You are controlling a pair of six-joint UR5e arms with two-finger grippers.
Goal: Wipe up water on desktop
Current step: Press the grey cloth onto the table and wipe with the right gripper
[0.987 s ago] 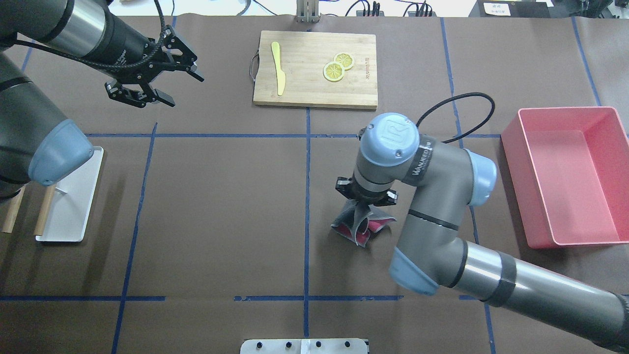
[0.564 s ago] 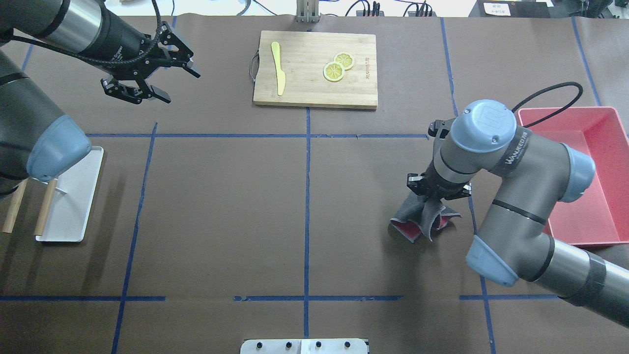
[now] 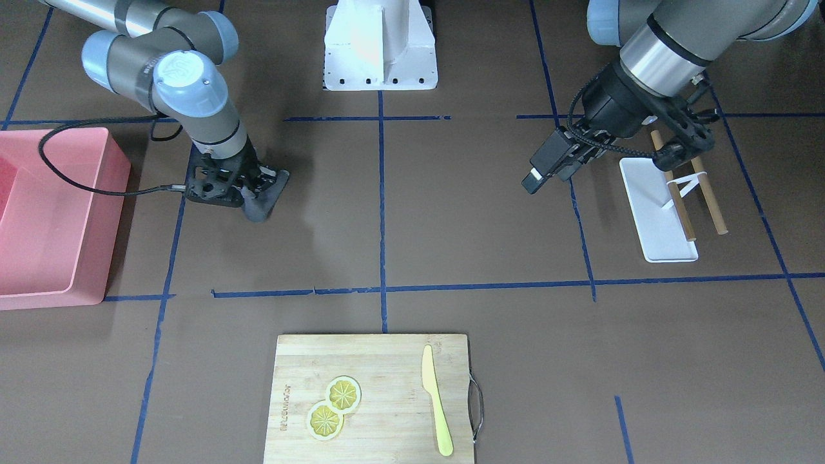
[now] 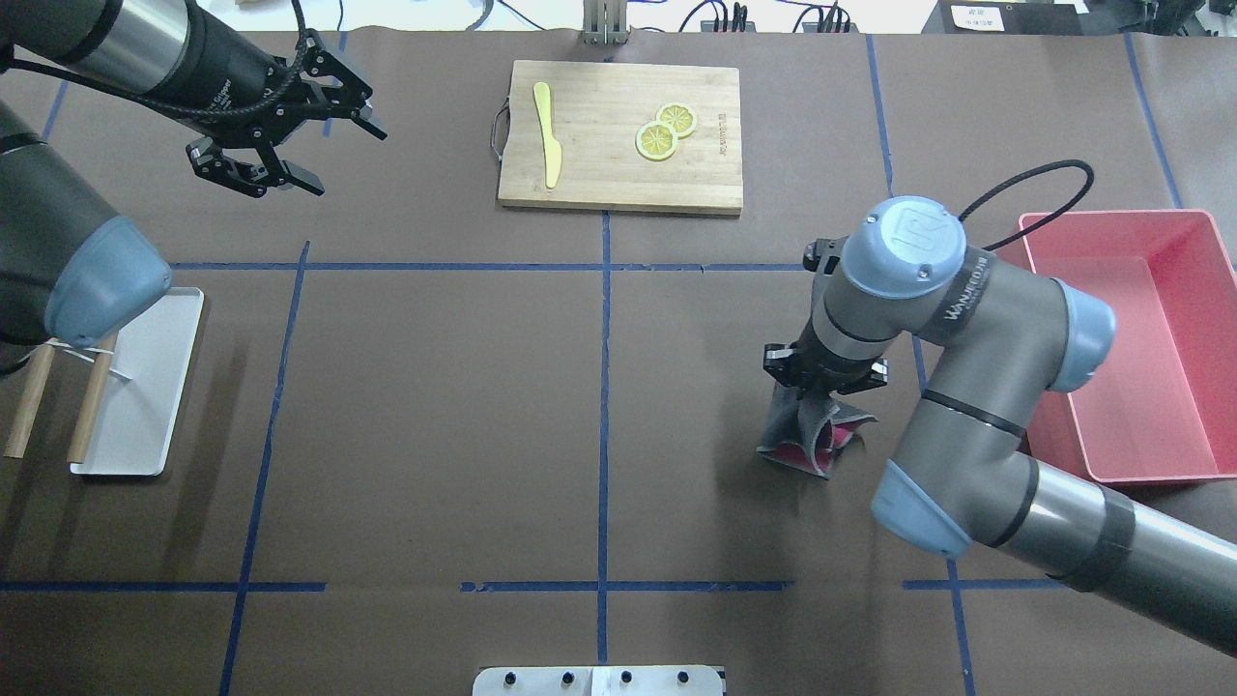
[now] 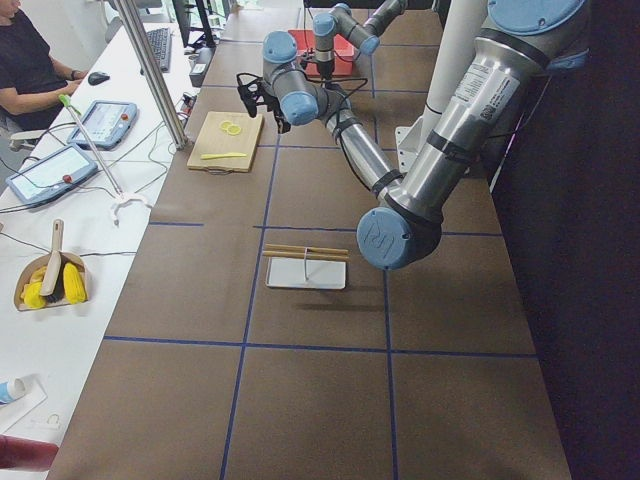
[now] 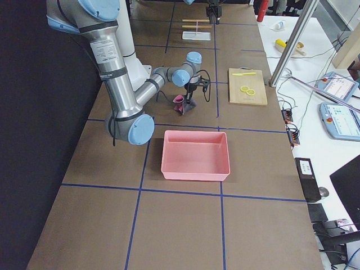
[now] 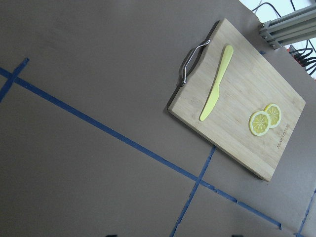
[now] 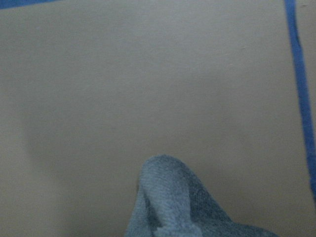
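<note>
The right tool (image 4: 819,391) is clamped on a crumpled grey-and-pink cloth (image 4: 807,437) that rests on the matte dark-brown taped surface (image 4: 435,406); the left tool (image 4: 345,159) hangs wide open, empty.

Showing a bamboo cutting board (image 4: 599,169) at the far edge, carrying a yellow knife (image 4: 548,135) and, near it, two overlapping lemon slices (image 4: 657,142). Also showing an open pink bin (image 4: 1140,387) well apart from the board, and a white tray (image 4: 145,387) with two wooden sticks (image 4: 85,425) along its outer edge.
</note>
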